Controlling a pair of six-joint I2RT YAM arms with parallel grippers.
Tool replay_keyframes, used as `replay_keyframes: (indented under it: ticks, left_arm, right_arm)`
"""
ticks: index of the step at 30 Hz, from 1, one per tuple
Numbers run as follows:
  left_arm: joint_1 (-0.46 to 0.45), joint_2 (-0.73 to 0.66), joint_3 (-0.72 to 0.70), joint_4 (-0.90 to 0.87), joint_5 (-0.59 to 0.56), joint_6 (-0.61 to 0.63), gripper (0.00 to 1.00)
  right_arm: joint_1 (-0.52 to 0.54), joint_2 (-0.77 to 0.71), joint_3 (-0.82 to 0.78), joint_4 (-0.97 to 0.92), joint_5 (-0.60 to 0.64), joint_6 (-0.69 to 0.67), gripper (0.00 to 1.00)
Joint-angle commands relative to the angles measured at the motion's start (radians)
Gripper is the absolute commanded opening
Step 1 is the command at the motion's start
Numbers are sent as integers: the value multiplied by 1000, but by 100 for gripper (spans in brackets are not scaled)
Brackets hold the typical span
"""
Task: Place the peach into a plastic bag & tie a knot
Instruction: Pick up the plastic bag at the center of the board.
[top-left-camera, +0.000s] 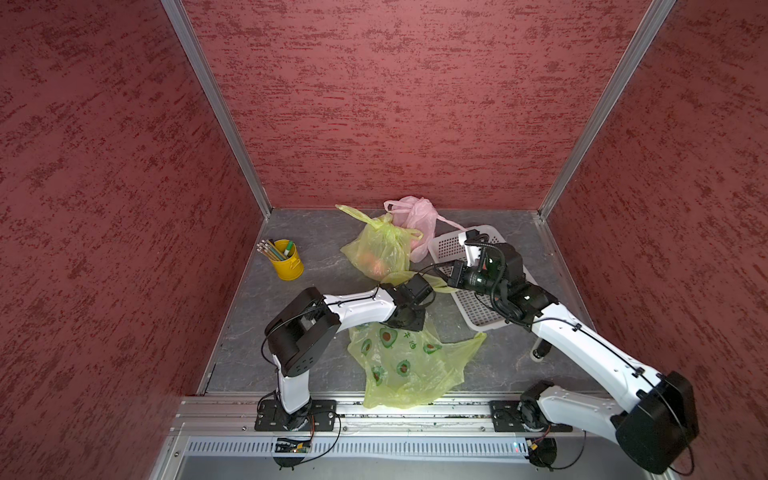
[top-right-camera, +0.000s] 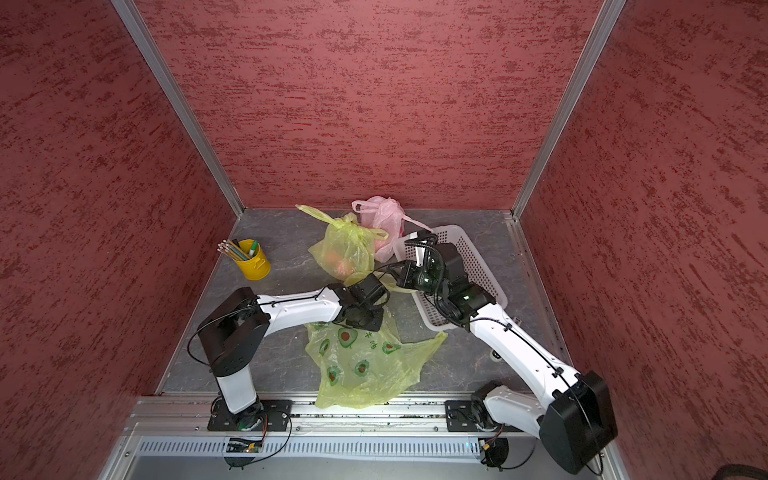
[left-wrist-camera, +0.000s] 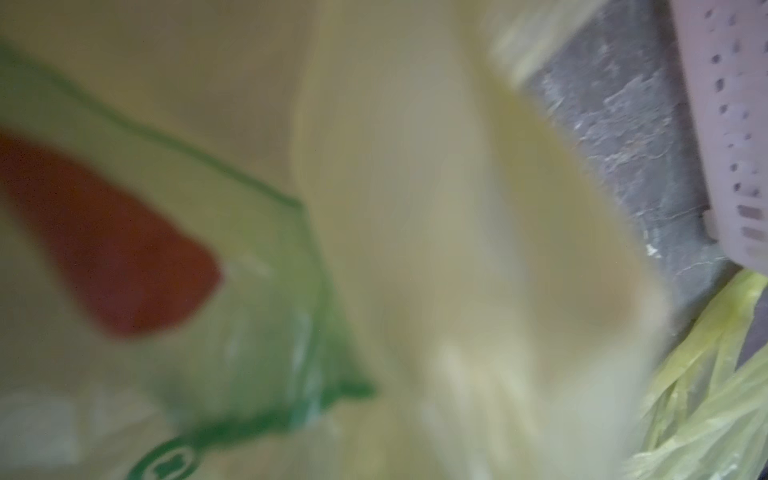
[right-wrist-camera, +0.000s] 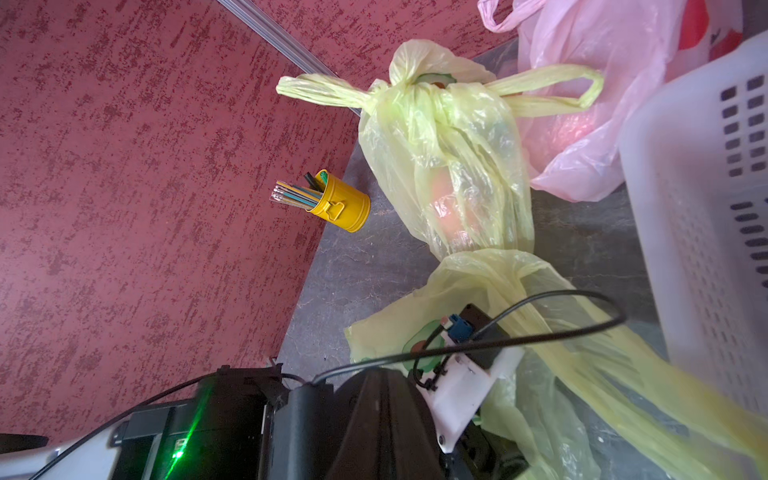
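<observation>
Filling left wrist view, blurred — avocado-print bag, crisp from above

On the grey table lay a yellow cup, tied yellow bag, pink bag, white basket and printed bag.

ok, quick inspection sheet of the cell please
Surface: grey stone-look table, no spills seen.
Job's things: avocado-print bag crumpled in front, not knotted; knotted yellow bag holds orange fruit.
Clutter: pink bag, white basket, yellow pencil cup.
Grippers: left pincer down among bag folds, state hidden; right pincer shut, bag handle leads to it.
Cables: black loop at left wrist arcs above the bag.
Surroundings: red walls, aluminium posts.
</observation>
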Motion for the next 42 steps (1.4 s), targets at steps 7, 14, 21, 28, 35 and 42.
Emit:
replay_keyframes:
  ticks: [7,14,21,28,35,42]
  left_arm:
    - [85,-477,-120,16,53,182,0]
    - [380,-805,-282,171,437,211,0]
    - [445,-776,-251,203,638,214,0]
    - [446,-729,-225,252,739,199,0]
    - [445,-717,-225,268,753,189,0]
    - [458,-735,-242,245,707,182,5]
  right_arm:
    - [-15,-43,5,-19,-2,-39,27]
    - [-17,-49,-13,100,-222,-68,60]
    - [23,-8,-35,266,-465,-41,71]
    - [45,83,18,212,-437,-88,70]
    - [85,165,55,220,-416,-75,40]
    - [87,135,61,163,-204,-62,0]
